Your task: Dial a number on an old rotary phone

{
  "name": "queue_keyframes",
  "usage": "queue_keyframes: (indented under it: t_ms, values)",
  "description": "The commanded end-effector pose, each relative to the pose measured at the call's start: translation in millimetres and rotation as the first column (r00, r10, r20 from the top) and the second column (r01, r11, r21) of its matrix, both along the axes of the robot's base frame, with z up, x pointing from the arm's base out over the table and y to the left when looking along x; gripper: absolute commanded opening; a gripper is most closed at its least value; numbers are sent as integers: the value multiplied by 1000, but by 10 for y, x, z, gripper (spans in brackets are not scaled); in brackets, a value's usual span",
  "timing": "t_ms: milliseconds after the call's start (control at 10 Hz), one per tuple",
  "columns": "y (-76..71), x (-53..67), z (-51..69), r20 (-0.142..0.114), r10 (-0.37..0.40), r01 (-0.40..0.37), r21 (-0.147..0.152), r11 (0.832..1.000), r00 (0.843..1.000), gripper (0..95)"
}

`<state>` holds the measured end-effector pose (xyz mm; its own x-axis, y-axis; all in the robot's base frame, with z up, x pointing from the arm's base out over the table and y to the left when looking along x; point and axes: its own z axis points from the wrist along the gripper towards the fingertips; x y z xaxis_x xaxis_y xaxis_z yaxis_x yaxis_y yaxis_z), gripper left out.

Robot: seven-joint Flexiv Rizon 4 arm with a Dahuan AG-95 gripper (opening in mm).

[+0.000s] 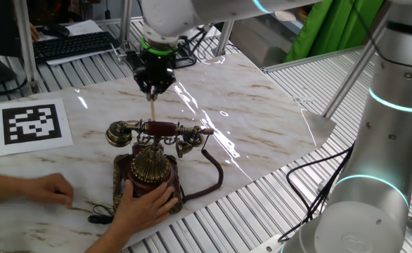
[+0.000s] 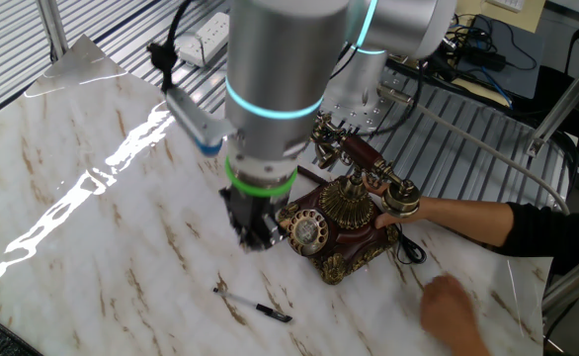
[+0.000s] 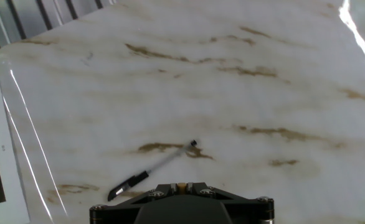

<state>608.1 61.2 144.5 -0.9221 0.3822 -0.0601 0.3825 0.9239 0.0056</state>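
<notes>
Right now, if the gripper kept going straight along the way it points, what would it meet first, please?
Probably the marble tabletop: the gripper, shut on a thin stick, points down beside the old rotary phone, not at it. A pen lies near that line; depth is unclear.

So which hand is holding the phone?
The hand pressed on the phone's wooden base; the other hand rests on the table beside it.

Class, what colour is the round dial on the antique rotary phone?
Brass-gold round dial, clearest in the fixed view facing it.
</notes>
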Motion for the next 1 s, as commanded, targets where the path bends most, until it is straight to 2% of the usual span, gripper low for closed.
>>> queue_keyframes:
  t_ms: [100, 400, 500, 1000]
  values:
    - [7, -92, 21, 7, 4, -4, 2, 1000, 1000, 0]
    - [118, -216, 1, 24, -21, 21, -5, 1000, 999, 0]
    - [163, -293, -23, 31, -39, 39, -6, 999, 999, 0]
    - [203, -488, -123, 49, -47, 47, -6, 999, 998, 0]
